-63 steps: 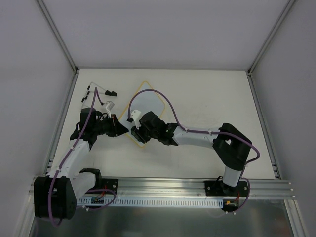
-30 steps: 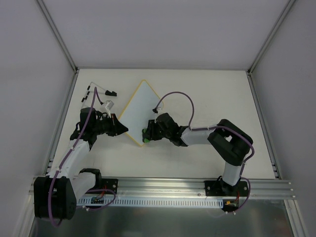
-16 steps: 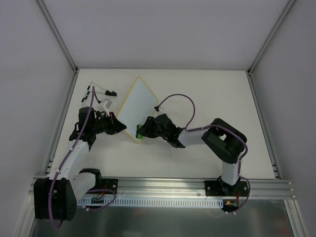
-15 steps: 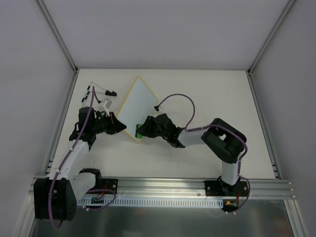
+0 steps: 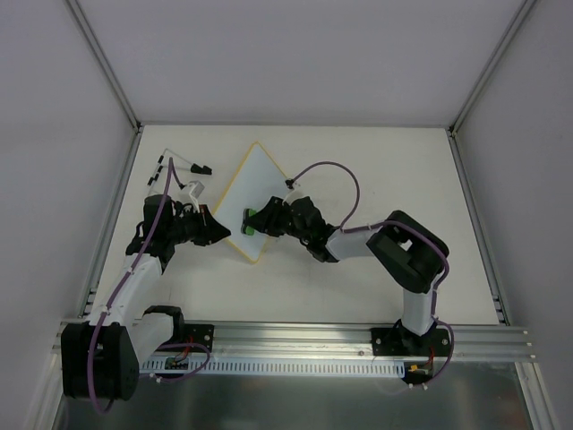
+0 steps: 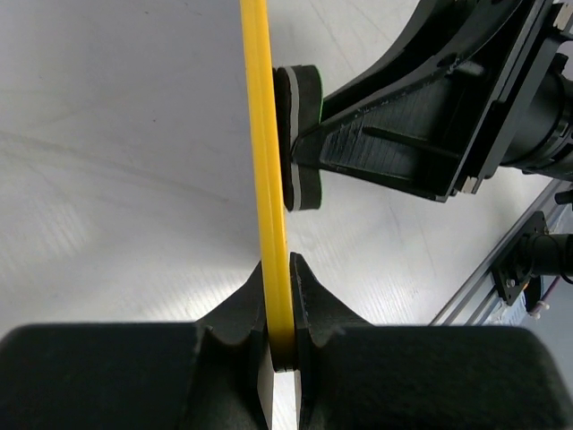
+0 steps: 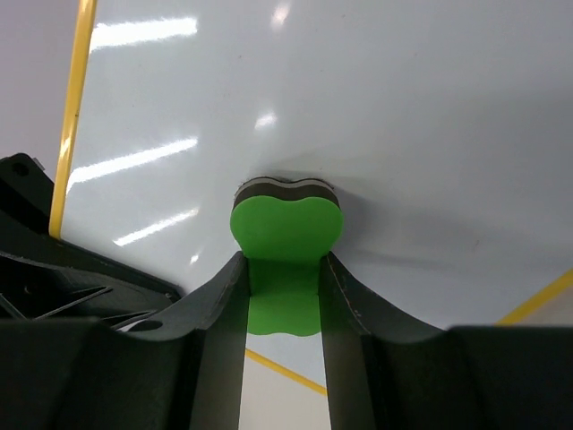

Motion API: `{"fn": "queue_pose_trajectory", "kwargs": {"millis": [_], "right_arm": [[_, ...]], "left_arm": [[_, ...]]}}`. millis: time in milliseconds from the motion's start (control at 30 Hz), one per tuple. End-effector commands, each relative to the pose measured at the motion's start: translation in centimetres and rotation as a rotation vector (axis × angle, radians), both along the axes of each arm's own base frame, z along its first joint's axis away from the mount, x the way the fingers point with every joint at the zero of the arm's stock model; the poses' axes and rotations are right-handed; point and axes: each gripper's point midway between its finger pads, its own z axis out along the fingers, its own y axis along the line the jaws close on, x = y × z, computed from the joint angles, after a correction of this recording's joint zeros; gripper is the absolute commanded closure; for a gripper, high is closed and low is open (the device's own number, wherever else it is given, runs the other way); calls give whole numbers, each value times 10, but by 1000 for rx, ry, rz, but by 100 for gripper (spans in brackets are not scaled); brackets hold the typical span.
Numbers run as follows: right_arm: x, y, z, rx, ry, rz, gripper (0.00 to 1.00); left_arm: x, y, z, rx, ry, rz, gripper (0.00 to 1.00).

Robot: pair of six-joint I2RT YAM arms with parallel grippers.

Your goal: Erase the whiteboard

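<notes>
Half a second back the green eraser (image 5: 252, 220) sat at the whiteboard's lower corner. It now rides higher, at the board's left-middle, centre-left in the top view, with its felt pressed to the white face and the right claw (image 7: 282, 291) clamped on its green back. The whiteboard (image 5: 261, 184) stands left of centre on the surface (image 5: 385, 170), swung a little clockwise, its yellow frame pinched tight in the left claw (image 6: 279, 305). The right wrist view shows no ink around the pad, so I judge the wiping nearly finished.
</notes>
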Motion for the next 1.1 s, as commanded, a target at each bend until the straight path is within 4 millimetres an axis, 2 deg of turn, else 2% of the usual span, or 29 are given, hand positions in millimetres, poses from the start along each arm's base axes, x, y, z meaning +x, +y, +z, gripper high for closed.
{"fn": "queue_pose_trajectory", "kwargs": {"millis": [0,167,233,267,300,333,367,400,433,467,500,533,567,633,667,767,900,1000,1067], "right_arm": [[15,-11,-4,-1,-60,-47,100],[24,-45,-28,-108,-68,-90,100],[32,-66,-26,-171,-108,-119,100],[30,-79,-35,-240,-94,-122,100],[33,-88,-21,-264,-129,-134,100],[40,-103,-20,-353,-182,-171,100],[34,-119,-31,-460,-157,-165,100],[36,-127,-13,-486,-203,-179,100],[41,-141,-9,-550,-226,-221,100],[34,-159,-17,-660,-213,-204,100],[35,-171,-15,-707,-211,-219,100],[38,-182,-4,-742,-229,-254,100],[32,-198,-12,-816,-197,-250,100],[31,-223,-12,-899,-178,-284,100],[22,-237,-15,-955,-142,-282,100],[14,-273,-21,-1036,-54,-342,100],[9,-310,-33,-1041,50,-406,99],[7,-329,-41,-1020,124,-436,98],[8,-335,-42,-1010,143,-439,95]], "left_arm": [[-13,-25,33,-99,-80,-165,100],[-13,-25,32,-90,-90,-169,100],[-11,-24,33,-81,-104,-164,100],[-11,-23,33,-77,-106,-161,100],[-9,-22,34,-66,-122,-159,100],[-8,-21,35,-58,-131,-155,100],[-7,-20,35,-44,-149,-154,100],[-5,-19,39,-34,-173,-151,100],[-3,-16,39,-18,-184,-138,100],[-1,-15,42,-2,-211,-141,100],[2,-14,46,7,-229,-139,100],[5,-13,49,18,-244,-139,100],[7,-13,51,25,-257,-141,100],[14,-12,56,47,-285,-153,100],[19,-12,56,59,-288,-161,100],[23,-12,55,75,-289,-179,100],[31,-10,59,91,-304,-179,100],[37,-8,64,114,-332,-176,100],[38,-8,67,114,-340,-175,100]]}}
